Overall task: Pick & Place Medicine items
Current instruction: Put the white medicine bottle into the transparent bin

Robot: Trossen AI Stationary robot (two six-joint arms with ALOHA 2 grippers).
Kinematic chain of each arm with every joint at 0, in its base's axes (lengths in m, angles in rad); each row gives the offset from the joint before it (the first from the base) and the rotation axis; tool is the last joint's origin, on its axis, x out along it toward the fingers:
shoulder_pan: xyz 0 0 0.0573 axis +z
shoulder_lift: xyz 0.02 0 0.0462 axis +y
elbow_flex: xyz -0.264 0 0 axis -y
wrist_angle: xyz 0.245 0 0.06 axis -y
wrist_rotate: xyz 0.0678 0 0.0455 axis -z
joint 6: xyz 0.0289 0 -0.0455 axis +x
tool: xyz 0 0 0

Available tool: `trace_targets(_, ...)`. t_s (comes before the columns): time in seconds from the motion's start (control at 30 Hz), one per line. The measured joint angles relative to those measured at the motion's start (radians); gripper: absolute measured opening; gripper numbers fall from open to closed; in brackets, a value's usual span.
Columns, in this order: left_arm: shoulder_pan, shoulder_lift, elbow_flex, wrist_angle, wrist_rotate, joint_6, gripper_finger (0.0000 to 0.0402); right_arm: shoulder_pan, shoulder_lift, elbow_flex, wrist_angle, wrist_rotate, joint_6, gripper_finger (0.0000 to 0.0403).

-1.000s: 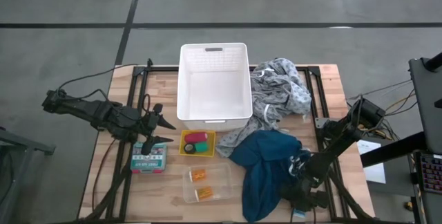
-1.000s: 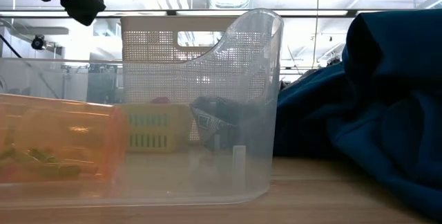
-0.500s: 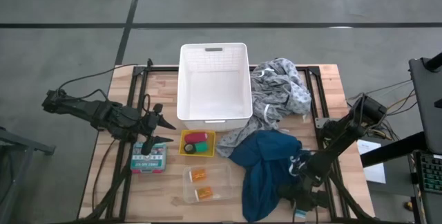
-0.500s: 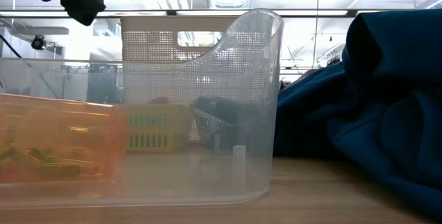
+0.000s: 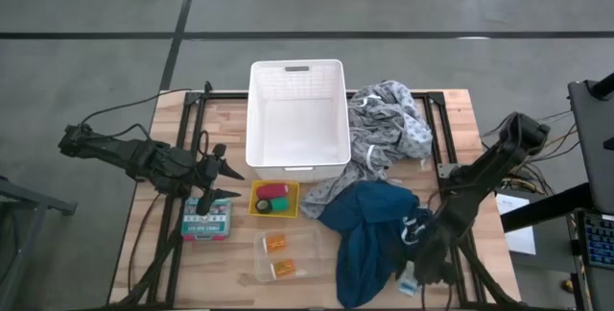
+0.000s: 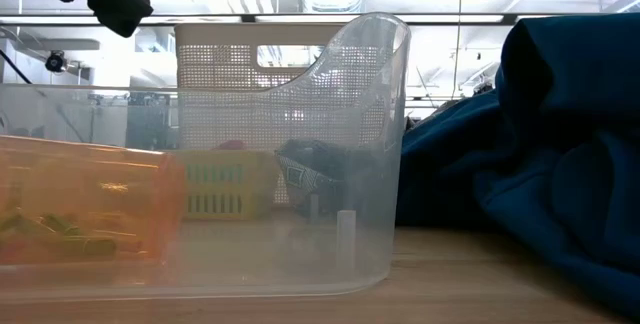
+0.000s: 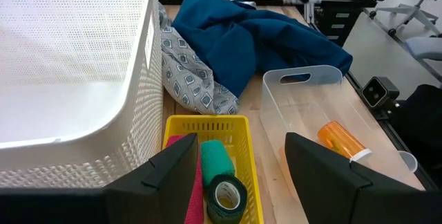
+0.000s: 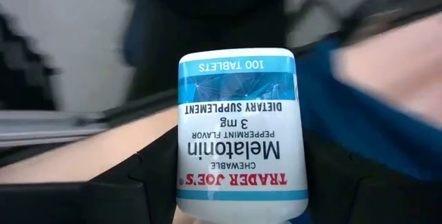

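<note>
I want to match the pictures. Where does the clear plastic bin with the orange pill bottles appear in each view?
High view: the clear bin sits near the table's front edge, beside the teal-blue cloth.
Low view: the clear bin fills the left and centre, close to the camera.
Left wrist view: the clear bin is right of the yellow tray.
Right wrist view: not in it.
Shared landmark: the teal-blue cloth.

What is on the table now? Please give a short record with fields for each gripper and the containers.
right gripper: near table's front right corner, shut on melatonin bottle
left gripper: open, hovering at table's left side, empty
yellow tray: holds pink-red cylinder and dark green roll
clear bin: holds two orange pill bottles
white basket: looks empty
cloths: teal-blue cloth, grey patterned cloth
</note>
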Motion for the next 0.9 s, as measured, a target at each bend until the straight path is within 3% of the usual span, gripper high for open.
trace_targets(0.2, 0.0, 0.0, 0.0, 0.0, 0.0, 0.0, 0.0226, -0.006, -0.113, 0.0, -0.021, 0.257, -0.166, 0.023)
trace_targets(0.3, 0.0, 0.0, -0.01, 0.005, 0.0, 0.0, 0.0226, -0.026, -0.13, 0.0, -0.022, 0.321, -0.267, 0.023)
trace_targets(0.6, 0.0, 0.006, -0.012, -0.012, 0.0, 0.0, 0.0226, -0.173, -0.143, 0.0, 0.004, 0.335, -0.31, 0.0231)
trace_targets(0.9, 0.0, 0.008, -0.012, -0.016, 0.0, 0.0, 0.0226, -0.303, -0.095, 0.0, 0.233, 0.298, -0.312, 0.0231)
